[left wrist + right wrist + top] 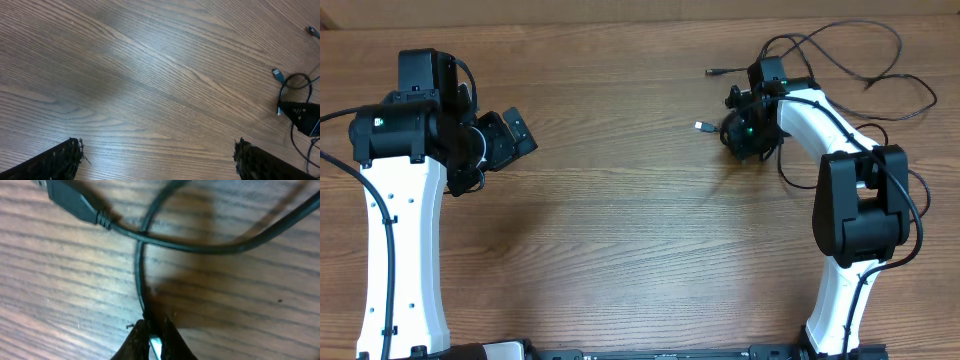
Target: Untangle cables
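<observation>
Closest to the lens, in the right wrist view, the right gripper (152, 335) is seen with its fingertips drawn together on one thin black strand of the cables (139, 275). That strand is run straight away from the tips, and a second strand ending in a plug (70, 200) is crossed over it.

From overhead, the right gripper (745, 130) is found pressed down at the cables (865, 45). Loose loops are spread beyond and behind it, and plug ends (701, 126) are laid just beside it on the desk (640, 250). The left gripper (505, 135) is held well apart.

In the left wrist view, the left gripper (157, 155) is shown wide apart, nothing between its fingers. The cables (295, 80) are glimpsed far off beside the right gripper.

The right arm is judged much the nearer, so any pull is best taken along the pinched strand's length.
</observation>
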You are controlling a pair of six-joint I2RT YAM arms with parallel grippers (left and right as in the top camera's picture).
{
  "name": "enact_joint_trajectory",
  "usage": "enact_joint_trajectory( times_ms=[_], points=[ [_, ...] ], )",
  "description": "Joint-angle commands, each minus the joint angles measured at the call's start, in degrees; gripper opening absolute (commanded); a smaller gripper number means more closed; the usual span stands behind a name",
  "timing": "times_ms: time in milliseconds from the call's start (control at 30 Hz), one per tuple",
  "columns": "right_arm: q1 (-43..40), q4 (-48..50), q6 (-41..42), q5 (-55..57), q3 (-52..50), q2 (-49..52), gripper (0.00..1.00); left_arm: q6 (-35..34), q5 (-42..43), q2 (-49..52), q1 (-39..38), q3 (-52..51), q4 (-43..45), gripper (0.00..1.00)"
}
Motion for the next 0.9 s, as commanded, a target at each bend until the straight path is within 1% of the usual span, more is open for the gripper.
enact_joint_trajectory(
  times_ms=[0, 67, 133, 233, 267, 333, 367, 400, 733, 867],
  points=[
    [0.1, -0.3, -0.1, -0.1, -0.3, 0.9, 0.15, 0.8, 0.4, 0.3, -0.2, 0.3, 0.1, 1.0],
    [0.1, -0.3, -0.1, -0.1, -0.3, 0.9, 0.18, 0.8, 0.4, 0.3, -0.2, 0.3, 0.0, 1.0],
    [0.1, -0.3, -0.1, -0.1, -0.3, 0.9, 0.26, 0.8, 0.4, 0.3, -0.2, 0.3, 0.0, 1.0],
    [0.1, 0.0, -0.1, -0.1, -0.3, 0.9, 0.29, 0.8, 0.4, 0.3, -0.2, 0.3, 0.0, 1.0],
    [0.1, 0.0, -0.1, -0.1, -0.3, 0.9, 0.27, 0.8, 0.4, 0.3, -0.2, 0.3, 0.1, 1.0],
    [0.2, -0.1, -0.1, -0.3, -0.3, 0.9, 0.17, 0.8, 0.4, 0.3, -0.2, 0.3, 0.2, 1.0],
    [0.3, -0.3, -0.1, -0.3, -0.3, 0.9, 0.09, 0.8, 0.4, 0.3, -0.2, 0.3, 0.2, 1.0],
    [0.4, -0.9, -0.1, -0.3, -0.3, 0.9, 0.04, 0.8, 0.4, 0.3, -0.2, 0.3, 0.2, 1.0],
    [2.3, -10.1, -0.1, -4.9, -0.2, 0.7, 0.04, 0.8, 0.4, 0.3, -0.2, 0.3, 0.6, 1.0],
    [3.1, -15.6, -0.1, -5.1, -0.1, -1.5, 0.04, 0.8, 0.4, 0.3, -0.2, 0.3, 0.8, 1.0]
  ],
)
